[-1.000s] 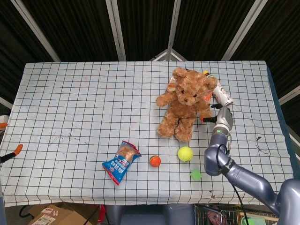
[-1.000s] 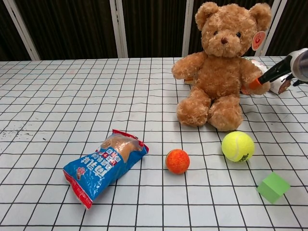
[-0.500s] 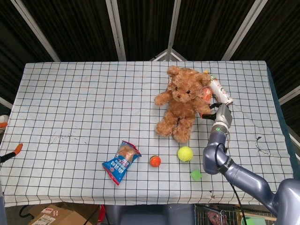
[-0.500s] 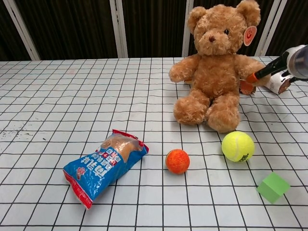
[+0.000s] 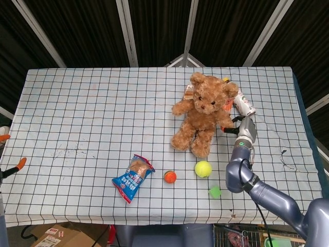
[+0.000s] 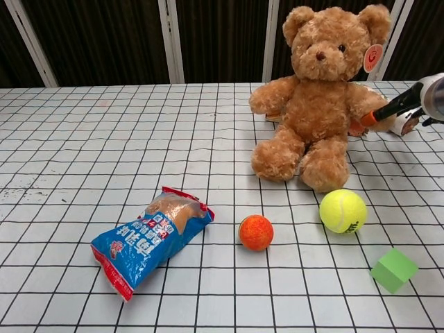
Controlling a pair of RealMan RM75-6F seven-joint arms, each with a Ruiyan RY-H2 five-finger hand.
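- A white tablecloth (image 6: 83,139) is crossed by a black grid.
- A fluffy plush teddy bear (image 6: 316,104) is coloured golden brown.
- A crinkled plastic snack bag (image 6: 149,237) is printed blue with red edges.
- A fuzzy tennis ball (image 6: 343,211) is coloured yellow-green, a small rough ball (image 6: 256,232) orange, a foam cube (image 6: 394,270) green.
- Orange is seen on a fingertip (image 6: 368,120) of the silver right hand (image 6: 409,104).

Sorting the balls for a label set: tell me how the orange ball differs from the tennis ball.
The orange ball is smaller than the tennis ball. The orange ball is orange with a rough, pitted look; the tennis ball is yellow-green, fuzzy and carries dark print. The tennis ball lies nearer the teddy bear, just before its foot; the orange ball lies nearer the snack bag. Both rest untouched on the checked cloth.
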